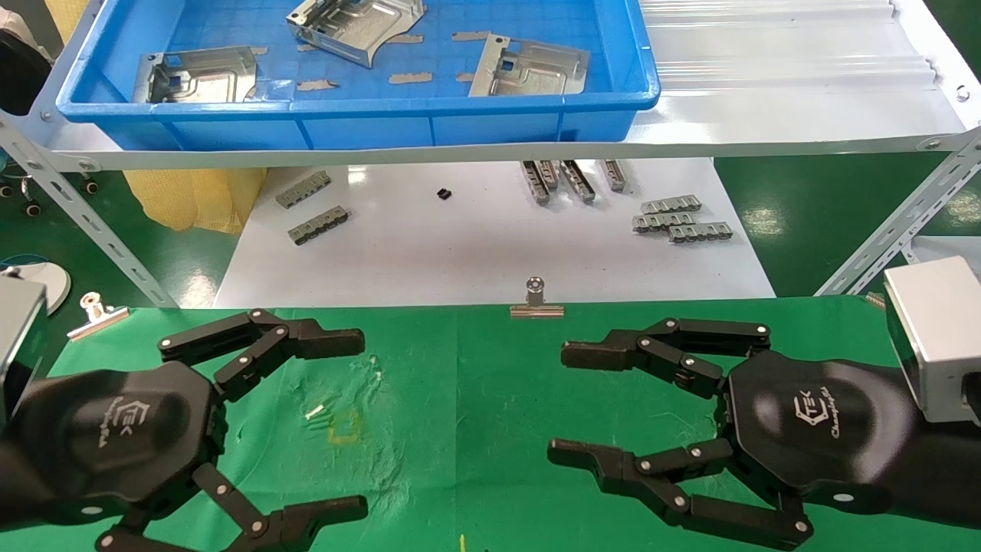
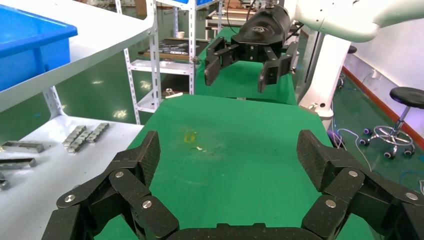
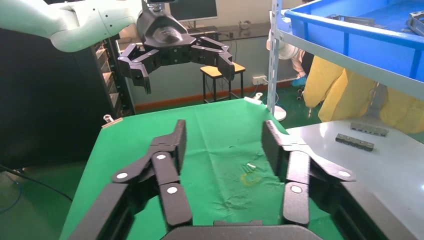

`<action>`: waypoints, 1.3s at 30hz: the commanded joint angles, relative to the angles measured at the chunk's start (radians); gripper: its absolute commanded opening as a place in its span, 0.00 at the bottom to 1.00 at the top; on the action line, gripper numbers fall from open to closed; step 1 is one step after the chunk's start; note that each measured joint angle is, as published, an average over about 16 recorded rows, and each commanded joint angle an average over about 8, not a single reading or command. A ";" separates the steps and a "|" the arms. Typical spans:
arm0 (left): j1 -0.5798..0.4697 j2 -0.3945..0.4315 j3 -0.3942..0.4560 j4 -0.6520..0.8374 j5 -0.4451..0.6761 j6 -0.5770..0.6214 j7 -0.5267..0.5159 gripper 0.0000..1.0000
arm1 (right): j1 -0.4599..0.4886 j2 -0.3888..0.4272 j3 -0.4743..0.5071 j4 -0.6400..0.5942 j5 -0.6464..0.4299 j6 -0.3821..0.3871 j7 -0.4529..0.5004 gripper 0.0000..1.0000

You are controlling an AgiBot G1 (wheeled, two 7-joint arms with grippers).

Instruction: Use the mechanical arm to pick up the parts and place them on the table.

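Parts [image 1: 527, 69] lay untouched in the blue bin [image 1: 644, 69] up on the white metal shelf [image 1: 766, 115] when you paused here: three silvery plates, one near the bin's left end, one tilted at the far side, one toward the right. None had reached the table [image 1: 475, 399] yet. Your left gripper [image 1: 360, 422] hovered high over the green cloth, fingers spread wide and holding nothing, with the yellow mark [image 1: 343, 431] just beside it. Your right gripper [image 1: 556, 402] faced it from the other side, partly closed and empty.

I judged the main risk to be the reach. The left arm had to rise past the shelf's front edge and over the bin wall, and a shallow path could have clipped either. The plates were thin and lay nearly flat, so the fingers might have slid off one or dragged it. The small grey strips [image 1: 411, 77] scattered among them could have been caught instead.
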 commanded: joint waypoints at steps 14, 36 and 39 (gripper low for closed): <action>0.000 0.000 0.000 0.000 0.000 0.000 0.000 1.00 | 0.000 0.000 0.000 0.000 0.000 0.000 0.000 0.00; -0.479 0.182 0.090 0.300 0.256 -0.103 -0.037 1.00 | 0.000 0.000 0.000 0.000 0.000 0.000 0.000 0.00; -0.607 0.270 0.128 0.477 0.339 -0.142 -0.002 1.00 | 0.000 0.000 0.000 0.000 0.000 0.000 0.000 0.00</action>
